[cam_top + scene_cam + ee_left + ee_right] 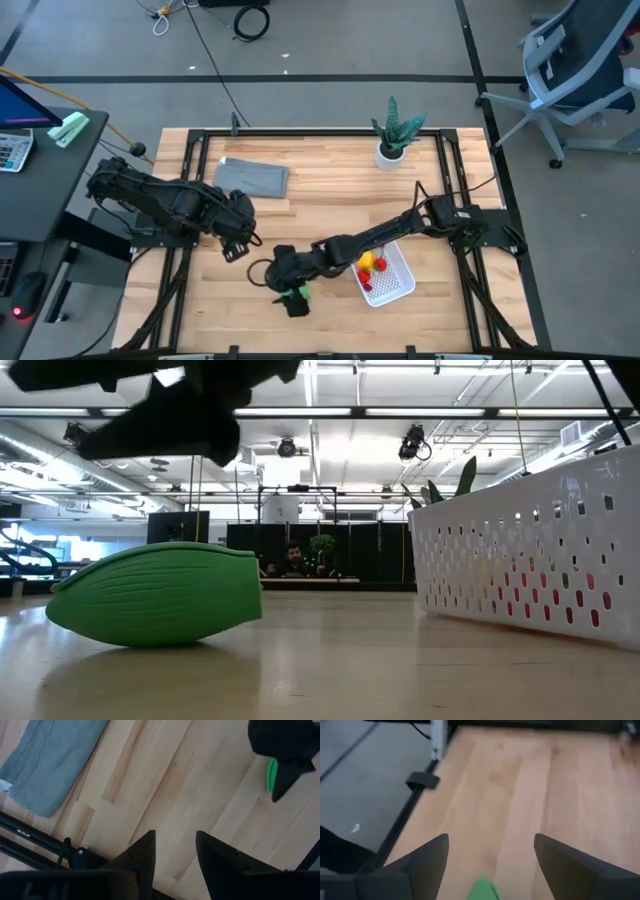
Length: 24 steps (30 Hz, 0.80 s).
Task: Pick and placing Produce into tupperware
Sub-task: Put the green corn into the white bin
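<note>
Now over the near part of the worktop (330, 190), near its middle: right gripper (292, 297), arm stretched across from the far-right side. Fingers spread wide in the right wrist view, nothing pinched. Green piece (155, 595) lying flat on the wood directly below, showing between the fingers (427, 860) from above; clear air between it and the arm in the low view, so not touching yet.

Basket (385, 273) just right of that spot, toward the near-right corner, already holding red and yellow produce (371, 265). Green piece and basket near each other but apart.

Left gripper (235, 245) parked toward the left side, waiting, fingers apart and empty. Grey cloth (252, 177) at the far-left part, potted plant (392, 135) by the far edge, both well clear.

Probable step: dropping onto the green piece for the grasp.

Risks from here, as judgement only:
- Smooth, rounded, ribbed shell; off-centre closing likely to squirt it sideways.
- Loose on the bare wood, any nudge could roll it across the worktop.
- Large piece against a small, part-filled basket; careless release could leave it perched on the rim or knock smaller pieces out.
- Light basket; a bump from the forearm on the carry-over could shift it.
</note>
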Each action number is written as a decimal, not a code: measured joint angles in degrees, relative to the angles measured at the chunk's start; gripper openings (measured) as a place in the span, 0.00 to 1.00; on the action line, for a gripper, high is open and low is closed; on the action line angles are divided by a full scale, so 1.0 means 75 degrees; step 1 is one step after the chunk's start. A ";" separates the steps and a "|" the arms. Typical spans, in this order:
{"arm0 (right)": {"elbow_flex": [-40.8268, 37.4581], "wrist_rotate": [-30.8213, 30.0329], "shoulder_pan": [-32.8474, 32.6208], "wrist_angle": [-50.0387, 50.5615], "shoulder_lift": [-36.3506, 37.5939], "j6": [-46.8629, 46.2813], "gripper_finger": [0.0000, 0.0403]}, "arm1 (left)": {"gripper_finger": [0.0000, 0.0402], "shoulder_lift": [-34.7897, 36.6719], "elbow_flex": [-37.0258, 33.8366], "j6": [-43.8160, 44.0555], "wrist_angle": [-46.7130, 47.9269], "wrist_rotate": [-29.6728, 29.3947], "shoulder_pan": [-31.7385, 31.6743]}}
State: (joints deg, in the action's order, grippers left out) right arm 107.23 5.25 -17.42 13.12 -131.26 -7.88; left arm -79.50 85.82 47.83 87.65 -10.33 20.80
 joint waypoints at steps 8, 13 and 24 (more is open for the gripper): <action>0.0780 0.0039 -0.0075 0.2037 0.0001 0.0292 0.75 | 0.34 0.0008 0.0000 -0.0061 0.0118 0.0000 0.0008; 0.0761 0.0171 -0.0326 0.2934 -0.0105 0.0497 0.76 | 0.36 0.0001 0.0000 -0.0122 0.0062 -0.0012 0.0008; 0.0463 -0.0524 -0.0394 0.2653 -0.0285 0.0661 0.76 | 0.34 -0.0001 0.0000 -0.0146 0.0044 -0.0023 0.0008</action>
State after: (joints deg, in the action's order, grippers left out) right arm 110.70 1.32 -20.38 33.02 -133.40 -2.92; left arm -79.50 85.82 46.74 87.98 -10.50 20.86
